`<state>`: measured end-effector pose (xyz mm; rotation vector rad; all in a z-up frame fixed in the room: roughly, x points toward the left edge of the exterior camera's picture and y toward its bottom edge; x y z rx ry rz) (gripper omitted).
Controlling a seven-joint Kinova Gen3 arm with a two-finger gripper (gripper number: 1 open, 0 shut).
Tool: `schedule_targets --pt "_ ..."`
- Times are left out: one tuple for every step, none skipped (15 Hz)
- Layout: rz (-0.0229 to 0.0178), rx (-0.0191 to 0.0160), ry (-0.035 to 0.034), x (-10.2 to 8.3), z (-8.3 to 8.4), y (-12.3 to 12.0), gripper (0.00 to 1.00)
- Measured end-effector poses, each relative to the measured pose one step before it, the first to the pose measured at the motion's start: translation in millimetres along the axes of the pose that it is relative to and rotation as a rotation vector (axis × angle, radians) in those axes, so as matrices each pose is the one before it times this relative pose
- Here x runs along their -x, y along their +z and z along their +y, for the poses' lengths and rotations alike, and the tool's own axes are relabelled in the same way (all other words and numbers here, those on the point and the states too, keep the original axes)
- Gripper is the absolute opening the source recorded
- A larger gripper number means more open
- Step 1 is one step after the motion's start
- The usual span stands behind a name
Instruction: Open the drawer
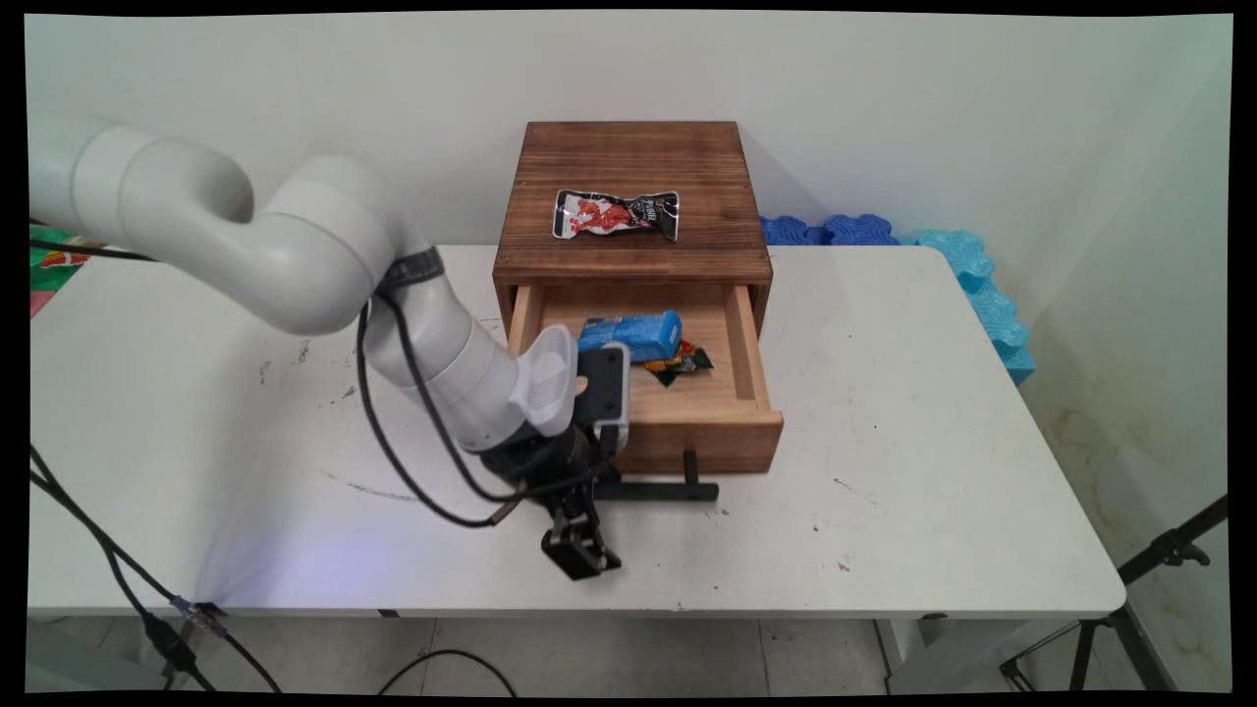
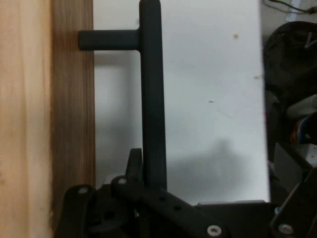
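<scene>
Gripper (image 1: 581,552) hangs low over the white table (image 1: 933,471), just in front of the open drawer (image 1: 687,412); it is spread wide open. Beside its linkage runs the black handle bar (image 2: 152,109). Inside the drawer lie a blue packet (image 1: 633,334) and a small green-red wrapper (image 1: 683,363). A black-red sachet (image 1: 616,213) rests atop the wooden cabinet (image 1: 633,167).

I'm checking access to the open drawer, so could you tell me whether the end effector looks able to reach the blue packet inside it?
Probably yes: the drawer stands pulled out, and the blue packet lies uncovered inside. The end effector sits low by the handle, so it would need to lift first.
</scene>
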<state>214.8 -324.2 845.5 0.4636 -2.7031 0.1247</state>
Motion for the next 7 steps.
schedule_targets --pt "0.00110 0.00299 0.00216 0.64 6.62 -1.33 1.00" --pt "0.00077 0.00175 0.00172 0.56 5.22 -0.96 1.00" --pt "0.00137 0.00077 0.00221 0.42 5.80 -1.01 1.00" --pt "0.00134 0.00044 0.00127 0.25 4.00 -0.64 1.00" --pt "0.00223 -0.00074 0.00155 0.38 4.49 -0.81 1.00" --pt "0.00219 -0.00288 0.00145 0.46 3.56 -0.68 1.00" --pt "0.00197 -0.00415 0.00236 0.30 2.45 -0.57 1.00"
